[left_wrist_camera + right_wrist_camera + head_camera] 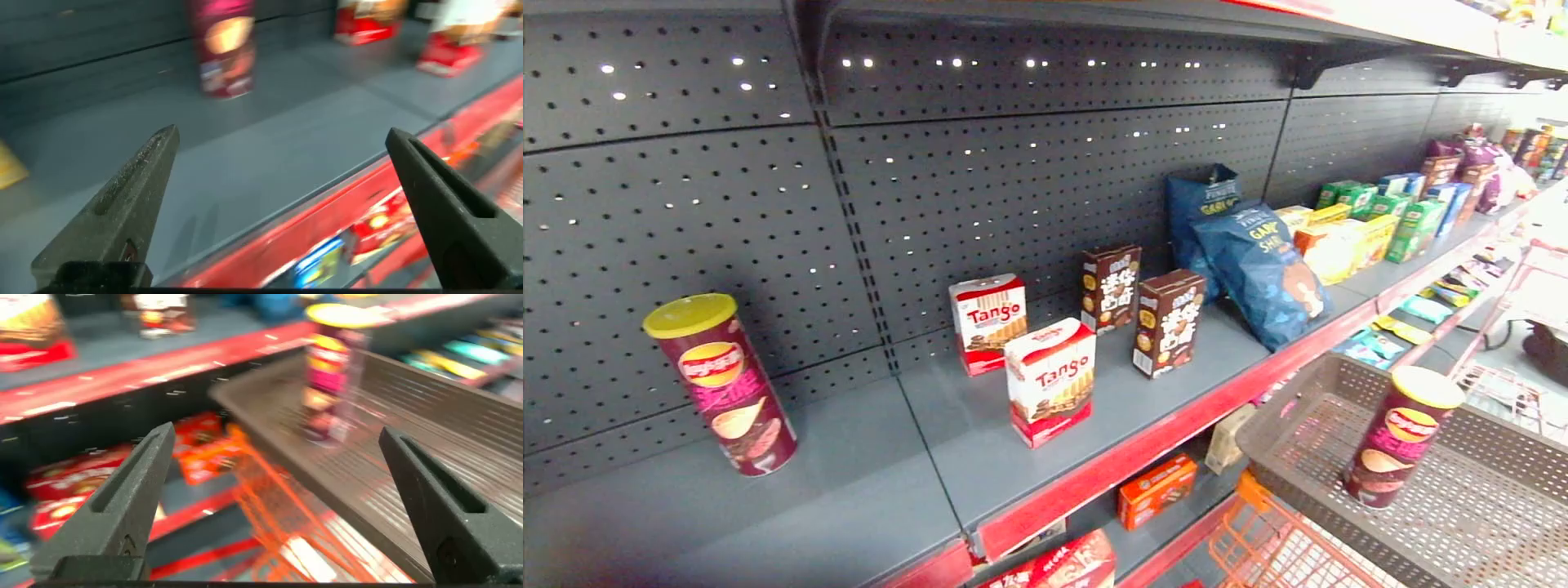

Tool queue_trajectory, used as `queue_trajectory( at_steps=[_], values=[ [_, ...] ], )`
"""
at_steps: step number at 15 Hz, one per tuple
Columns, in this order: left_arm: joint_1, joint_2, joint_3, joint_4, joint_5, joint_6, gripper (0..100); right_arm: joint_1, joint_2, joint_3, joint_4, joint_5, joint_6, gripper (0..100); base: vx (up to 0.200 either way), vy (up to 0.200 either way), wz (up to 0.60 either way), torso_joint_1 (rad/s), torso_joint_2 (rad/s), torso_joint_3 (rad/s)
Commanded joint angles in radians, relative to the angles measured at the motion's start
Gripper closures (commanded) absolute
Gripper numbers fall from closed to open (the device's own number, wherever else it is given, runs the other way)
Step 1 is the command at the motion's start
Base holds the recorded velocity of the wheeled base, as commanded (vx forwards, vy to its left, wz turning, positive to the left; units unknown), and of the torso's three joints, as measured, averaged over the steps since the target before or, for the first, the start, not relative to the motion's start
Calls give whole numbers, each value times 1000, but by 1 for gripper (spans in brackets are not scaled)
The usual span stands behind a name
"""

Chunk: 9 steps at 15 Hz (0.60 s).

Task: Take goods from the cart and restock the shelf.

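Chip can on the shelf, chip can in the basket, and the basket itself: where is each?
shelf can (723, 384): head view, on the label at mid-body.
basket can (1401, 441): head view, on the label at mid-body.
basket (1294, 416): head view, on its perforated left wall.

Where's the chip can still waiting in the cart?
The chip can stands upright in the brown basket at the head view's lower right, toward the basket's left end, ahead of the open right end effector.

Chip can (721, 384) stands on the shelf (866, 478); second can (1403, 437), seemingly alike, in the basket (1294, 408).
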Motion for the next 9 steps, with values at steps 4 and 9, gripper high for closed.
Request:
queue_trajectory(
  at_steps=[4, 9],
  values=[
    [0, 0, 0, 0, 0, 0, 0, 0, 0, 0, 0, 1, 0, 0, 0, 0, -600, 1, 2, 2],
    [0, 0, 0, 0, 0, 0, 0, 0, 0, 0, 0, -1, 0, 0, 0, 0, 0, 0, 0, 0]
  ],
)
